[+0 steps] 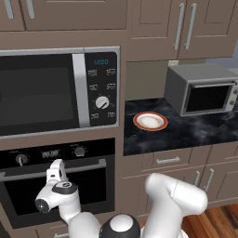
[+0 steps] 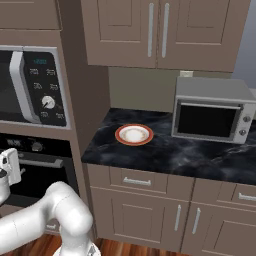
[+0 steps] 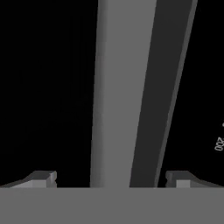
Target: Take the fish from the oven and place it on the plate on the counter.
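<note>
The black oven (image 1: 58,186) is built in below the microwave, its glass door closed. My gripper (image 1: 56,168) is right at the oven's silver bar handle (image 1: 88,166), near its middle. In the hand view the handle (image 3: 124,92) runs between my two spread fingertips (image 3: 43,178), so the gripper (image 3: 111,179) is open around it. The fish is hidden behind the dark door. The plate (image 1: 150,121), white with an orange-red rim, sits bare on the black marbled counter (image 1: 195,130); the right base view shows the plate (image 2: 134,134) and my gripper (image 2: 10,167) at the far left.
A large microwave (image 1: 58,90) with keypad sits above the oven. A small grey toaster oven (image 1: 202,89) stands at the back right of the counter. Brown drawers (image 2: 137,181) with silver handles lie under the counter, wall cabinets (image 2: 157,32) above.
</note>
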### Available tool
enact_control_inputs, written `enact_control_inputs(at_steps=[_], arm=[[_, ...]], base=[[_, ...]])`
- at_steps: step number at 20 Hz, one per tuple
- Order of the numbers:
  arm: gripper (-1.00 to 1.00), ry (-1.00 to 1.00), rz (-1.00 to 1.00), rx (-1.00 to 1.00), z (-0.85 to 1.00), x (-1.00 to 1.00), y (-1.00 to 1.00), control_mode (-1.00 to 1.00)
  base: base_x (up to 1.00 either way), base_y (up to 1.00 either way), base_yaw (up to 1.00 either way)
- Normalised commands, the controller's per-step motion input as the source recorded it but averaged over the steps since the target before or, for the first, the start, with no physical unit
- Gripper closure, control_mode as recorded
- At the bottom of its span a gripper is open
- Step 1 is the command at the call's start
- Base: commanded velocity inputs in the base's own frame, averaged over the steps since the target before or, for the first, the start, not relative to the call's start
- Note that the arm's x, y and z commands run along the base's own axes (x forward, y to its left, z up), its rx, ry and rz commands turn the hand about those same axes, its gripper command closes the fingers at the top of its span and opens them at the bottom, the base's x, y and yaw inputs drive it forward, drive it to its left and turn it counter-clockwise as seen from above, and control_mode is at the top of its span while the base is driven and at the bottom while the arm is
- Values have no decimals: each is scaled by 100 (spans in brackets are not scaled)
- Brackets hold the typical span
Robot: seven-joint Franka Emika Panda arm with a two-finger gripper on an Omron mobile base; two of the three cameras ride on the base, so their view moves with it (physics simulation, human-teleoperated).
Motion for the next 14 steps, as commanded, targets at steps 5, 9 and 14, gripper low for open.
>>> enact_control_inputs(at_steps=[5,9,14], arm=[[-100,-2,0,0,-35,15,7,-100],[-100,-1,0,0,-27,20,8,-100],[-100,0,0,0,-18,32,6,-100]], base=[[0,0,0],[0,0,0],[0,0,0]])
